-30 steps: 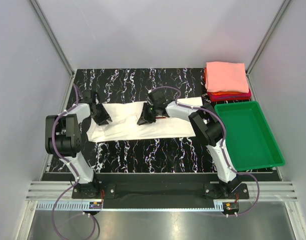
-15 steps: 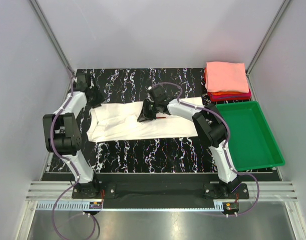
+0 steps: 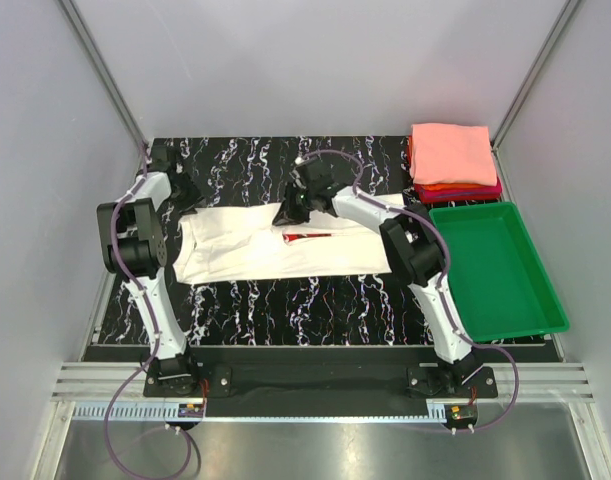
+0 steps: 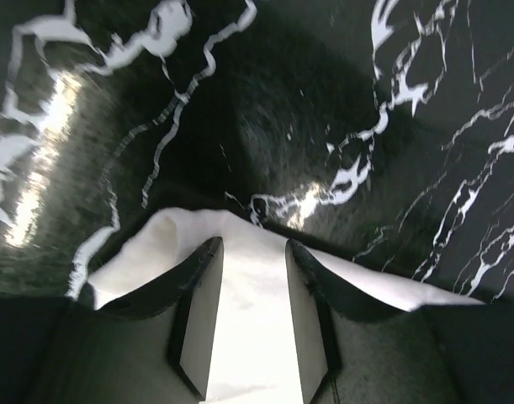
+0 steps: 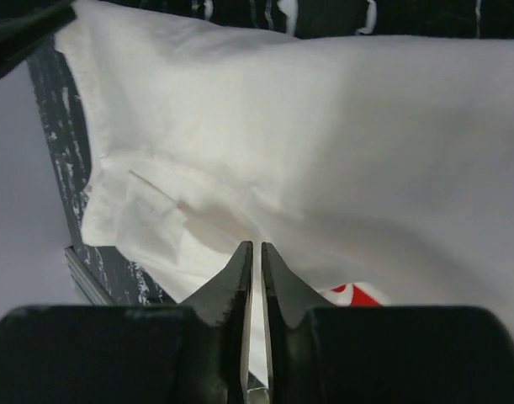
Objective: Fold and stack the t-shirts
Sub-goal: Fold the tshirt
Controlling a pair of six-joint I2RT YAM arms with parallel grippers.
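Mid-fold here: the white t-shirt (image 3: 240,255) lies spread on the bench (image 3: 285,297). The right gripper (image 5: 257,249) hovers shut over its middle, and the left gripper (image 4: 255,249) hangs released over a corner. Next it probably needs to grab that corner.

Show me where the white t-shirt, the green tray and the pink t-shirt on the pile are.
white t-shirt (image 3: 240,258), top view, flat left part of its cloth.
green tray (image 3: 490,265), top view, its bare floor.
pink t-shirt (image 3: 450,152), top view, middle of its upper face.
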